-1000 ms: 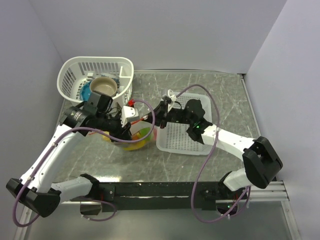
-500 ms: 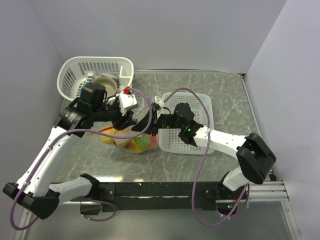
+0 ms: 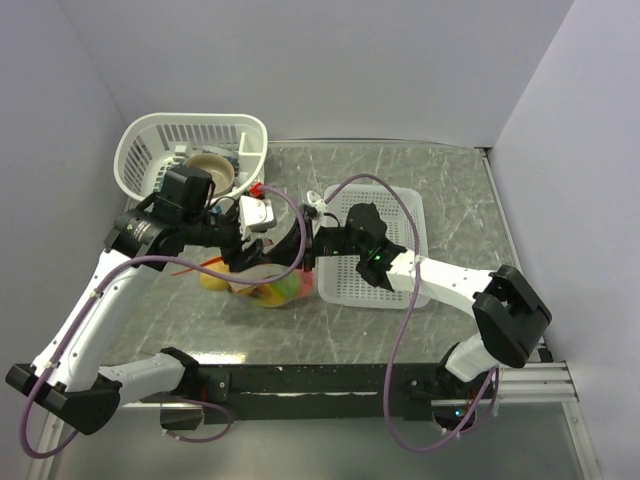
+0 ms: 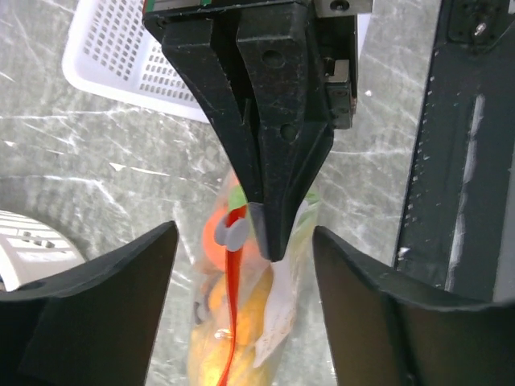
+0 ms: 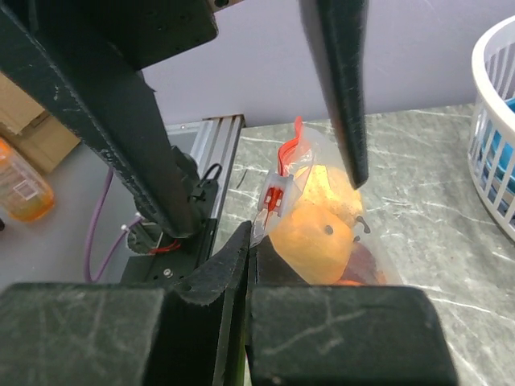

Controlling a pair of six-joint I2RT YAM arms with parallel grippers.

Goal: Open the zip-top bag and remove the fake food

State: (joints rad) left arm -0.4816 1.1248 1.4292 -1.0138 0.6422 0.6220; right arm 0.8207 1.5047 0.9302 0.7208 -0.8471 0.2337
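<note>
Crinkly clear plastic zip-top bag (image 5: 322, 217)

The zip-top bag (image 3: 255, 290), clear crinkled plastic, sits at about 8 o'clock from the middle of the table (image 3: 450, 200). It bulges with fake food (image 5: 310, 233), glossy yellow, orange and green pieces. Its orange-red zip strip (image 4: 232, 310) runs along the raised top edge, with the pale slider (image 4: 234, 232) at the end pinched by the right gripper (image 4: 272, 241). Whether the zip is open cannot be told.

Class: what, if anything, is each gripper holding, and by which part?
Right gripper pinches the bag by its zip edge, beside the slider; left gripper is open, holding nothing.
</note>
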